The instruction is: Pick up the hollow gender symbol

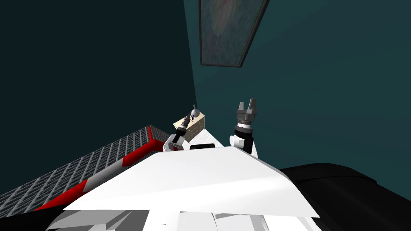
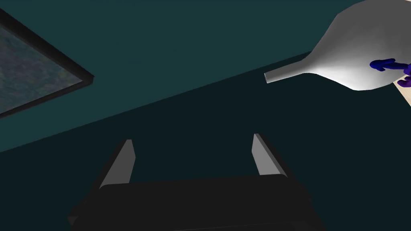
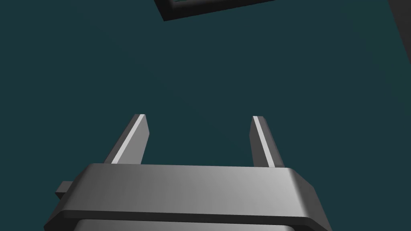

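Gender symbol (image 2: 387, 65), deep blue-purple, sits on the small tan table (image 1: 196, 127), just in front of the bulb of a grey long-necked vase (image 2: 353, 48); in the head view it is a tiny purple speck (image 1: 193, 117) under that vase (image 1: 195, 111). I cannot tell whether it touches the vase. My left claw (image 2: 192, 138) stands wide with nothing between its fingers (image 2: 127, 160); the symbol lies off to one side of it, near the table's pale edge (image 2: 404, 93), and open air lies ahead of the fingers as far as the teal walls. The table stands in the corner where the two walls meet. Beside it on my left runs a grey gridded surface (image 1: 100, 160) with a red and white border (image 1: 132, 156); on my right bulks a black shape (image 1: 345, 188). My right claw (image 1: 247, 103) is raised well apart from the table, also wide and holding nothing (image 3: 198, 117). Count: one symbol; one vase; one table; one framed picture (image 1: 228, 32) on the wall; two claws.
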Motion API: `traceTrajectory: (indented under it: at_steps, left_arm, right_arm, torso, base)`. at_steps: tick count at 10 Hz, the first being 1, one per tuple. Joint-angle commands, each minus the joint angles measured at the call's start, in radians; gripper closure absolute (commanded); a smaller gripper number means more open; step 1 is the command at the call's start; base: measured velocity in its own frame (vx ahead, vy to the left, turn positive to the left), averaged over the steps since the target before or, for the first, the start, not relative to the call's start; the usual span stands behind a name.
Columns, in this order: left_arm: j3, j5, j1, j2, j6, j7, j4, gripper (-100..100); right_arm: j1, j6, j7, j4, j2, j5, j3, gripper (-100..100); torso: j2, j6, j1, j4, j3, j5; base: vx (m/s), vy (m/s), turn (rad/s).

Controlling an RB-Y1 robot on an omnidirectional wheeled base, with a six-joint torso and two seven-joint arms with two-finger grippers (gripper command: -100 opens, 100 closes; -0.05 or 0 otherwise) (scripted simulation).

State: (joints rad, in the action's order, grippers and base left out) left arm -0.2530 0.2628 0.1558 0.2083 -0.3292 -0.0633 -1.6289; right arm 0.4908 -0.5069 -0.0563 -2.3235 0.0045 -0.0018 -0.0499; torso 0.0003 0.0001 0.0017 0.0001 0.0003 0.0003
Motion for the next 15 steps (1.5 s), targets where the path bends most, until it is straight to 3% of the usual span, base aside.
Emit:
traceTrajectory:
  at_steps: [1, 5, 7, 13, 14, 15]
  left_arm:
    - [-0.032, 0.015, -0.024, 0.02, 0.041, -0.005, 0.05, -100]
    - [-0.05, 0.023, -0.044, 0.031, 0.058, -0.004, 0.127, -100]
    - [-0.085, 0.039, -0.083, 0.054, 0.089, 0.0, 0.201, -100]
    - [-0.134, 0.059, -0.136, 0.095, 0.128, 0.014, 0.377, -100]
    - [-0.134, 0.059, -0.136, 0.095, 0.128, 0.014, 0.383, -100]
    - [-0.15, 0.064, -0.152, 0.11, 0.139, 0.021, 0.43, -100]
  right_arm:
    - [0.0, 0.0, 0.0, 0.0, 0.0, 0.0, 0.0, 0]
    - [0.0, 0.0, 0.0, 0.0, 0.0, 0.0, 0.0, 0]
    - [0.0, 0.0, 0.0, 0.0, 0.0, 0.0, 0.0, 0]
    - [0.0, 0.0, 0.0, 0.0, 0.0, 0.0, 0.0, 0]
    - [0.0, 0.0, 0.0, 0.0, 0.0, 0.0, 0.0, 0]
    - [0.0, 0.0, 0.0, 0.0, 0.0, 0.0, 0.0, 0]
  torso:
    - [0.0, 0.0, 0.0, 0.0, 0.0, 0.0]
    - [-0.001, 0.0, -0.001, 0.0, 0.0, 0.0]
    - [-0.001, 0.0, 0.0, 0.0, -0.001, 0.0]
    - [-0.002, -0.001, 0.0, 0.0, -0.001, 0.0]
    - [-0.002, -0.001, 0.0, 0.0, -0.001, 0.0]
    - [-0.002, -0.001, 0.0, 0.0, -0.001, 0.0]
  base:
    - [-0.015, 0.025, -0.245]
    - [-0.002, 0.01, -0.068]
    - [0.01, 0.018, -0.216]
    - [0.015, 0.019, -0.117]
    - [0.019, 0.018, -0.087]
    - [0.032, 0.018, -0.166]
